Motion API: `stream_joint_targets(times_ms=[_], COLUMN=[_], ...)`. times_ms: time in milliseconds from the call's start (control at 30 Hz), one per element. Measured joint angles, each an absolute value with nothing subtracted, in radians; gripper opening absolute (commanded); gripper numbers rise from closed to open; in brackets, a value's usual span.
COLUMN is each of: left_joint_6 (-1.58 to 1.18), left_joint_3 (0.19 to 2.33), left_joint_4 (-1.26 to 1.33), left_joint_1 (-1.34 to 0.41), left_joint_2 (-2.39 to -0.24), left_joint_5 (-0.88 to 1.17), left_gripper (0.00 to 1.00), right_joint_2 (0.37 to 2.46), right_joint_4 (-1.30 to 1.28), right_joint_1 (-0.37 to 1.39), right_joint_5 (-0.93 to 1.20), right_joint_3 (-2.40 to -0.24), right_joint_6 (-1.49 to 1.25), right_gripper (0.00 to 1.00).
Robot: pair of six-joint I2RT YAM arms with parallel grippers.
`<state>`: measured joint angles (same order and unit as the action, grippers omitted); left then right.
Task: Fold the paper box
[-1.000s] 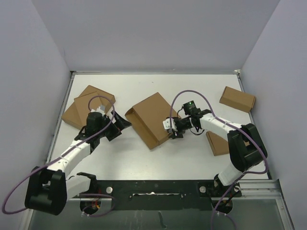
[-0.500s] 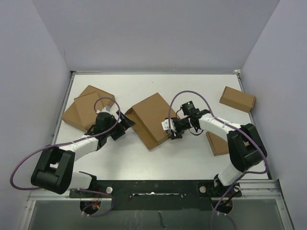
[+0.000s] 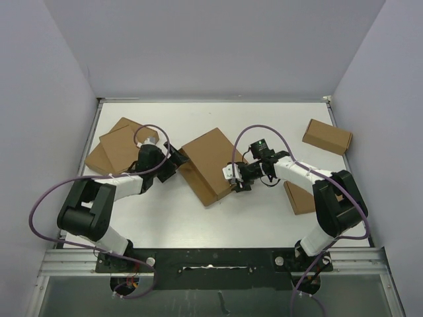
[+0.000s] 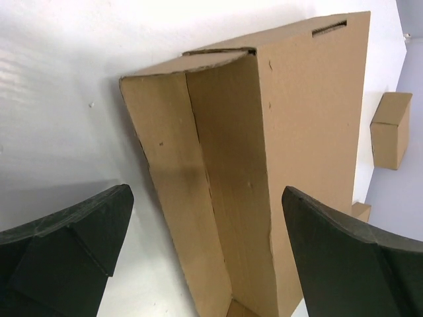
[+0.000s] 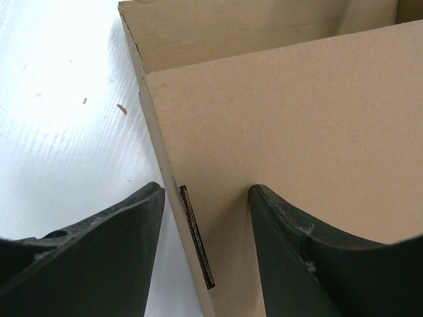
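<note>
The paper box [image 3: 208, 164] lies in the middle of the table, a brown mailer with its lid panel on top. My left gripper [image 3: 173, 162] is open at the box's left end. In the left wrist view the box's open end [image 4: 218, 165] lies ahead between the wide-spread fingers [image 4: 73, 238]. My right gripper [image 3: 234, 177] is at the box's right edge. In the right wrist view its fingers [image 5: 297, 244] straddle the slotted cardboard edge [image 5: 198, 238], one over the table and one on the panel, with a gap showing beside the edge.
Flat brown boxes lie at the left [image 3: 119, 148], at the back right [image 3: 327, 137] and under the right arm [image 3: 301, 198]. The back right box also shows in the left wrist view [image 4: 390, 129]. Grey walls enclose the white table [image 3: 264, 125].
My left gripper has moved away from me and right, up to the box's left end. The right gripper and the box have stayed put.
</note>
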<state>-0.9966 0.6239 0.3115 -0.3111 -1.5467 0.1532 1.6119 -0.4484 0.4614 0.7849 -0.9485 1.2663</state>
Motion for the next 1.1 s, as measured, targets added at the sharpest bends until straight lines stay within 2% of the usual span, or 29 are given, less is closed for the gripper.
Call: stream_joint_targets(times_ms=[200, 400, 667, 700, 767, 1000, 1067, 1100], left_joint_6=[-1.015, -1.018, -1.018, -1.019, -1.019, -1.011, -1.007, -1.002], left_joint_3=[0.673, 0.716, 0.79, 0.801, 0.825, 0.863, 0.867, 0.867], left_joint_4=[0.338, 0.355, 0.325, 0.32, 0.303, 0.262, 0.257, 0.257], left_joint_1=[-0.308, -0.306, -0.304, -0.304, -0.305, -0.311, -0.311, -0.311], left_joint_2=[-1.644, -1.689, -1.741, -1.745, -1.752, -1.76, -1.76, -1.76], left_joint_5=[0.153, 0.152, 0.154, 0.154, 0.161, 0.169, 0.171, 0.172], left_gripper=[0.97, 0.89, 0.55, 0.48, 0.43, 0.43, 0.47, 0.52], right_joint_2=[1.612, 1.616, 1.631, 1.631, 1.631, 1.633, 1.634, 1.634], right_joint_4=[-0.449, -0.45, -0.45, -0.45, -0.45, -0.45, -0.451, -0.452], right_joint_1=[0.463, 0.467, 0.48, 0.482, 0.484, 0.487, 0.487, 0.487], right_joint_5=[0.783, 0.778, 0.777, 0.777, 0.775, 0.772, 0.771, 0.77], right_joint_3=[-0.949, -0.953, -0.967, -0.968, -0.969, -0.972, -0.973, -0.973], right_joint_6=[1.266, 1.267, 1.268, 1.269, 1.271, 1.271, 1.271, 1.271], right_gripper=[0.54, 0.54, 0.53, 0.53, 0.52, 0.52, 0.52, 0.52])
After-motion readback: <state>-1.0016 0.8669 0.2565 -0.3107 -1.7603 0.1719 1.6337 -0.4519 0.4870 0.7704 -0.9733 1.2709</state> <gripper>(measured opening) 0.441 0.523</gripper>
